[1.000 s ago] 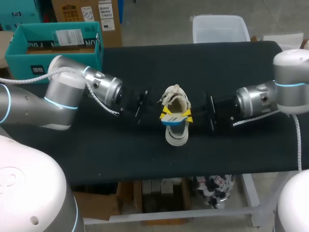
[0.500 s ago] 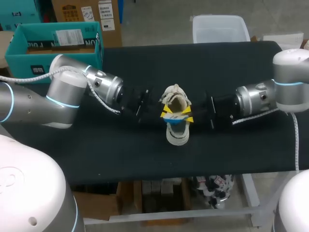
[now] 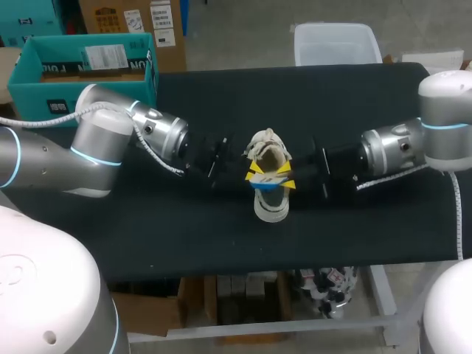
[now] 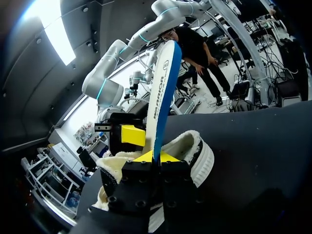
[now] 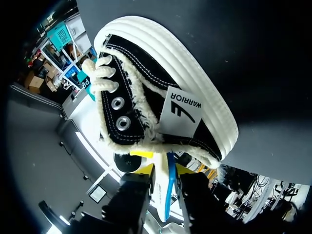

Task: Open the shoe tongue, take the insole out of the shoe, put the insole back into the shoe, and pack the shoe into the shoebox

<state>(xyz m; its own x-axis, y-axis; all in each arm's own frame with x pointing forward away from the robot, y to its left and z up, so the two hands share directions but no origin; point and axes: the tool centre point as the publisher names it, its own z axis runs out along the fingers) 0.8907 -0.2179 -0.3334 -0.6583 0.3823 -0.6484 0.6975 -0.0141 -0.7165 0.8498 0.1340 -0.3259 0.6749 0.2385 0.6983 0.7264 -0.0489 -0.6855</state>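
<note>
Barely any change from a second ago, just the right claw now partly open and a hair higher. Still pinching the insole (image 3: 267,184) with left claw (image 3: 253,172), fingers nearly closed on it, holding it upright over the shoe (image 3: 270,208) in the middle of the table (image 3: 184,236). Looks stuck mid insole step. Nowhere near the shoebox (image 3: 81,74) yet, well off left.

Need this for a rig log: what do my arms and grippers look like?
Left arm and right arm: silver-grey cylinders with light-blue rings, a white cable along each wrist. Left gripper and right gripper: black blocks, fingers tipped yellow.
</note>
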